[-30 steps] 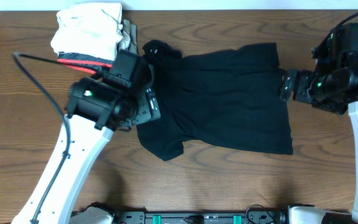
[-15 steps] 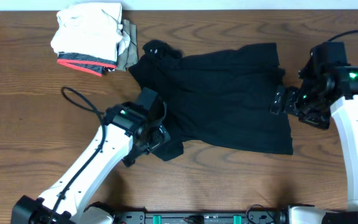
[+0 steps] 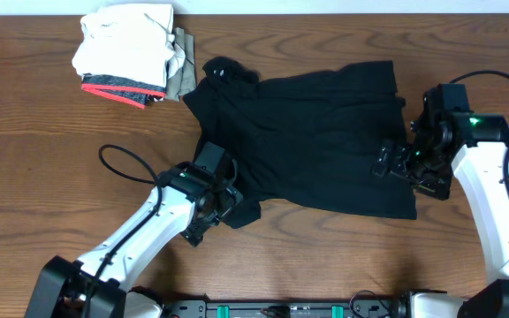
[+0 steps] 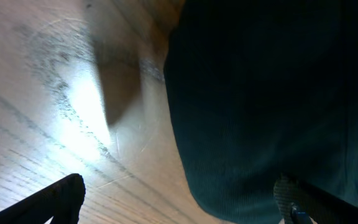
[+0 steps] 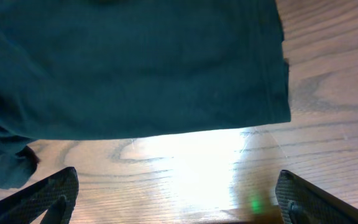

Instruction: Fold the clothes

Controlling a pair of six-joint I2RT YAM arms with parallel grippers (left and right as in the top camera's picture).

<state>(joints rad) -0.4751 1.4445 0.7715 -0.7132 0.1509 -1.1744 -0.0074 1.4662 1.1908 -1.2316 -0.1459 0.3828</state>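
Observation:
A black T-shirt lies spread flat on the wooden table, its sleeves at the left and its hem at the right. My left gripper is low over the near sleeve at the shirt's lower left. In the left wrist view the left gripper is open, with the sleeve between the fingers and under the right one. My right gripper is over the shirt's hem edge. In the right wrist view the right gripper is open over bare wood, with the shirt's near side edge just ahead of it.
A stack of folded clothes, white on top with a red-edged piece below, sits at the far left corner. The table's wood shows to the left and in front of the shirt.
My left arm has swung from the shirt's upper left down to the near sleeve. My right arm has moved in and down toward the hem edge.

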